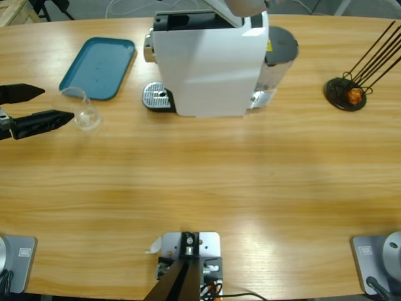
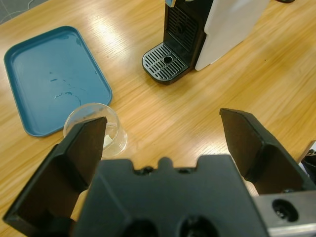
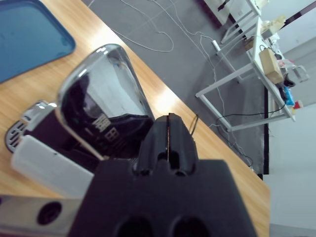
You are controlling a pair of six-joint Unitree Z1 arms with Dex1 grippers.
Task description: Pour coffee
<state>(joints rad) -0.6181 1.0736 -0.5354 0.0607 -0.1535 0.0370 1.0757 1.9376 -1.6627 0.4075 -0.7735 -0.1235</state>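
Observation:
A clear glass tumbler (image 1: 85, 114) stands on the table just off the teal tray's near corner. No coffee shows in it in either view. My left gripper (image 1: 57, 103) comes in from the left edge, open, with the tumbler (image 2: 96, 129) just past one jaw tip and outside the jaws. The white coffee machine (image 1: 207, 63) stands at the back middle, its round drip grate (image 2: 165, 61) bare. My right gripper (image 3: 169, 121) is shut with nothing between its jaws, hovering over the machine's glossy dark lid (image 3: 98, 94). The right arm (image 1: 247, 6) shows only as a silver piece at the top.
A teal tray (image 1: 99, 66) lies empty at the back left. At the far right a black wire rack (image 1: 348, 94) holds a small orange object. Beyond the table's far edge the right wrist view shows floor cables and white furniture.

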